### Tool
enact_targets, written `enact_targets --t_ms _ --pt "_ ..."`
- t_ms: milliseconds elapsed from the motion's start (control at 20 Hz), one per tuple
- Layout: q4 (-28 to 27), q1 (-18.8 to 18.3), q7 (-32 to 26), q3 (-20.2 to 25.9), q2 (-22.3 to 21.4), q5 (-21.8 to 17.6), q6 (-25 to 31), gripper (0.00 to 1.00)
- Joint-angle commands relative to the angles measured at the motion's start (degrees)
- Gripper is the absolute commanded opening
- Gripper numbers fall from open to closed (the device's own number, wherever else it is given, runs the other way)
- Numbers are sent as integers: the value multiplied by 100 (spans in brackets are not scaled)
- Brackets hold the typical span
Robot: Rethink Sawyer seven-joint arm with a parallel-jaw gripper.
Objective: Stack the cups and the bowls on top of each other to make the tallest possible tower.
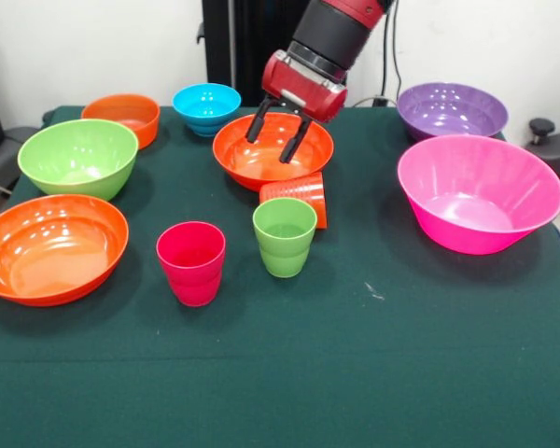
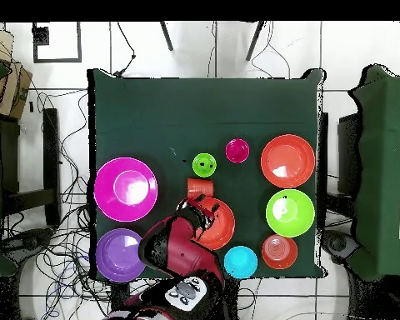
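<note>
A robot gripper (image 1: pixel 278 136) is hovering over a wide orange bowl (image 1: pixel 261 159) near the middle of the green table (image 1: pixel 373 355), its jaws standing wide apart and gripping nothing. An orange cup (image 1: pixel 297 198) is lying tipped on its side against that bowl's rim, and a careless descent could be sending it rolling into the green cup (image 1: pixel 284 235) or the red cup (image 1: pixel 191 262) beside it. Other bowls are sitting along the table's edges.

A dark green table (image 1: pixel 373 373) carries seven separate bowls (image 1: pixel 77 156), two upright cups (image 1: pixel 191 261) and one tipped orange cup (image 1: pixel 297 194).
</note>
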Motion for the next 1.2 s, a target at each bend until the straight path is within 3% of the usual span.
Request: enact_targets --t_ms 50,350,600,1200 --pt "-606 275 171 222 246 -33 1032 100" --pt "-670 299 322 302 390 -138 1016 100" --pt "-706 -68 392 579 288 -446 961 100" --pt "-725 74 629 608 403 -283 898 100"
